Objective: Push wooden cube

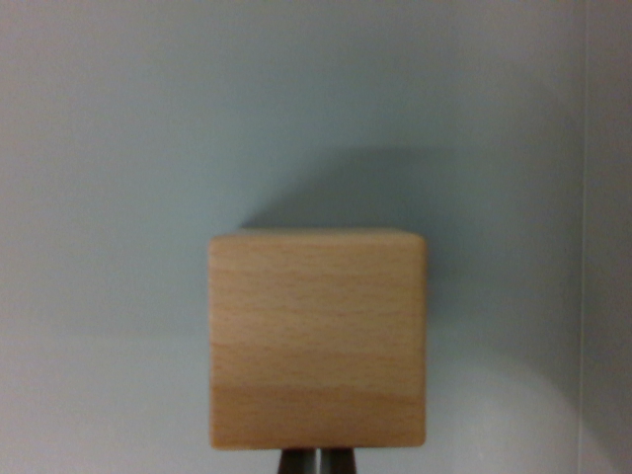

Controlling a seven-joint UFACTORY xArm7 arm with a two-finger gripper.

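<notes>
Directly ahead of the tool [316, 462] sits the cube [317, 339] on the pale table [109, 148] — centred, apparently touching the tip. Only a dark sliver shows — jaw state I cannot tell. Push straight forward.

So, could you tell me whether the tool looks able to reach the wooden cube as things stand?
Probably yes: the tool sits right at the wooden cube's near edge, with nothing visible between them, though actual contact cannot be confirmed.

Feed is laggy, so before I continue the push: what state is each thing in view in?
Light wooden cube: resting flat on the pale grey surface, square to the camera, intact.
Hand: only a dark tip visible at the cube's near edge; open or shut cannot be told.
</notes>
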